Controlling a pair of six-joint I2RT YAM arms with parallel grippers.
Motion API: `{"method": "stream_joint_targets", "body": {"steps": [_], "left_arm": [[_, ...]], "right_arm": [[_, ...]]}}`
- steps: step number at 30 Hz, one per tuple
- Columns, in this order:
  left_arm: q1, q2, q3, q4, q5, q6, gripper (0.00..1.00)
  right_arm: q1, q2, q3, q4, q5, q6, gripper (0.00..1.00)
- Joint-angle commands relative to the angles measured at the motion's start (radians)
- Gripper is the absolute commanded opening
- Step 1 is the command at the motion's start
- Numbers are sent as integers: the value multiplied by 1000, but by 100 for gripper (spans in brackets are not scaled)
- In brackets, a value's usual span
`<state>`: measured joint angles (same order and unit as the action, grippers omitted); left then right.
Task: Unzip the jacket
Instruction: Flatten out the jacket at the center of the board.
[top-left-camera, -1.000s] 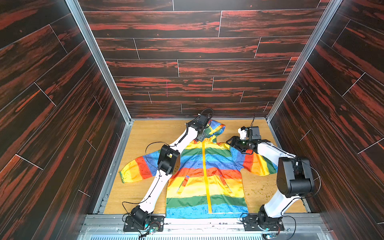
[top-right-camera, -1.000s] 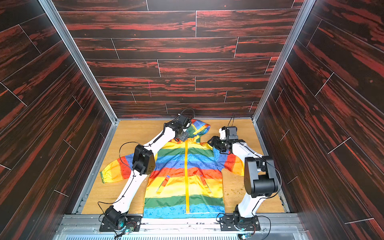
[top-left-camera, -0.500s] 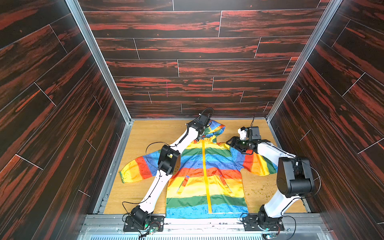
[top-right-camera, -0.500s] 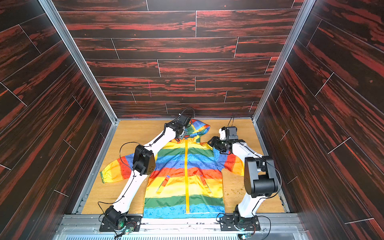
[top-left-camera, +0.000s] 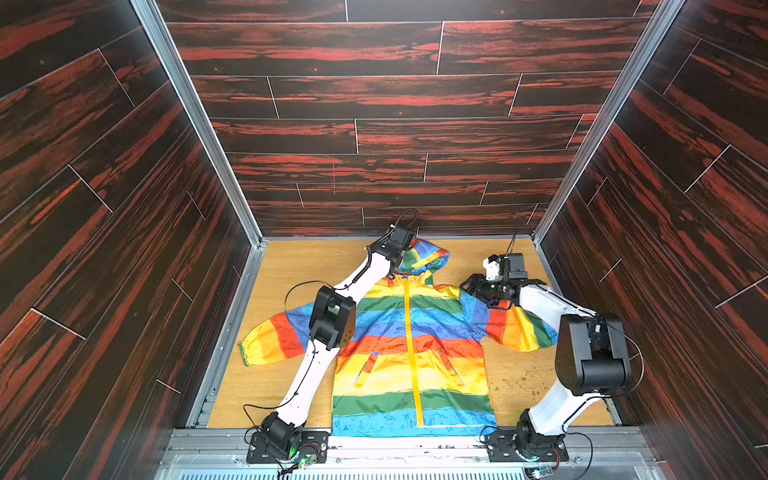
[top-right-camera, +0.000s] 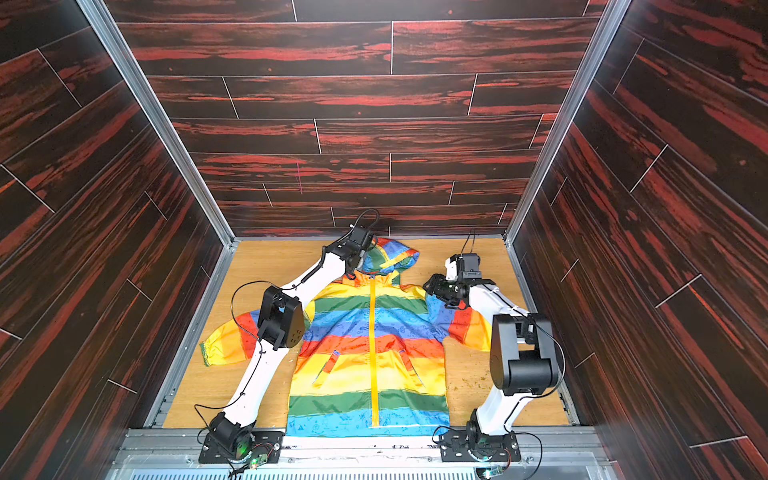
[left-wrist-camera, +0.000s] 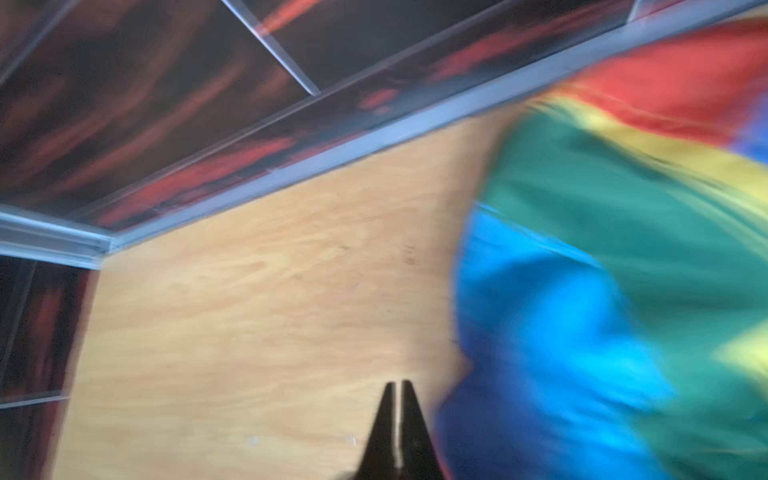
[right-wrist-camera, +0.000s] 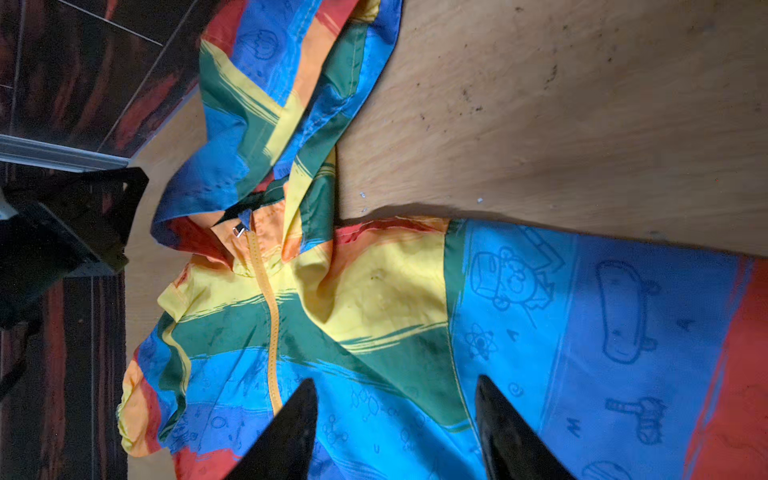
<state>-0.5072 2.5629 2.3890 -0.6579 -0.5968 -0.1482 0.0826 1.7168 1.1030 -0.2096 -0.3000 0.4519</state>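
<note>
Top views, from the near edge back.

- **Rail:** a metal rail (top-left-camera: 415, 446) carries the left arm base (top-left-camera: 282, 440) and the right arm base (top-left-camera: 528, 444).
- **Desk:** the desk (top-left-camera: 266, 390) is pale wood. Greenish crumbs (top-left-camera: 519, 380) are scattered on its right side, near the right arm's elbow (top-left-camera: 590, 357).
- **Jacket:** the jacket (top-left-camera: 374, 374) is rainbow-striped and lies flat, face up, mid-desk. Its hem touches the rail and its hood (top-left-camera: 426, 255) points toward the back wall.
- **Zipper:** the zipper (top-left-camera: 412, 345) is yellow-orange and runs shut from hem to collar, with slanted pockets (top-left-camera: 368, 365) on either side.
- **In the way:** the left arm (top-left-camera: 332, 316) lies diagonally across the jacket's left shoulder and covers where the left sleeve (top-left-camera: 270, 340) joins. The right forearm (top-left-camera: 540, 303) crosses above the right sleeve (top-left-camera: 515, 328).
- **Right hand:** the right hand (right-wrist-camera: 395, 415) has its fingers spread wide, holding nothing, over the blue and green stripes by the right shoulder seam. Whether it touches the cloth cannot be told.
- **Right wrist view:** the silver pull (right-wrist-camera: 239, 230) sits at the zipper's top, under the hood's opening and well apart from those fingers. The left arm's dark housing (right-wrist-camera: 70, 224) is just beside the hood.
- **Left hand:** the left hand (left-wrist-camera: 397, 399) has its fingers pressed together, gripping nothing, over bare desk just beside the hood's blue edge. That view is blurred, and from above the wrist hides the hand.
- **Rear:** aluminium posts (top-left-camera: 199, 124) and dark red wood-grain wall panels (top-left-camera: 374, 124).
</note>
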Motion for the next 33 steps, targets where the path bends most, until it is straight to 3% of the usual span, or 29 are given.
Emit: {"method": "stream_joint_targets", "body": {"steps": [1,4,6,7,9,12,16,19,23,33], "left_arm": [[29,-110,-33,2,-158,-173,0],[65,-173,-141,73,-137,-326,0],[100,-219,-230,161,-28,-427,0],[113,-241,-284,226,63,-436,5],[124,-287,-401,408,280,-343,26],[121,-306,-430,436,489,-249,52],[105,-303,-392,300,579,-99,64],[82,-291,-347,174,617,23,70],[24,-218,-203,-57,570,197,72],[-40,-80,31,-202,408,356,72]], "right_arm": [[-1,-38,-10,-3,-24,-7,61],[-1,-17,3,26,-89,12,60],[-1,-2,20,31,-103,17,60],[-1,3,30,27,-105,16,59],[-1,8,46,14,-106,8,60],[-4,4,59,-6,-97,-10,60],[-13,-14,52,-17,-89,-19,62],[-19,-29,35,-18,-82,-15,63],[-21,-39,11,-17,-81,-14,63],[-23,-52,6,-47,-78,-39,63]]}}
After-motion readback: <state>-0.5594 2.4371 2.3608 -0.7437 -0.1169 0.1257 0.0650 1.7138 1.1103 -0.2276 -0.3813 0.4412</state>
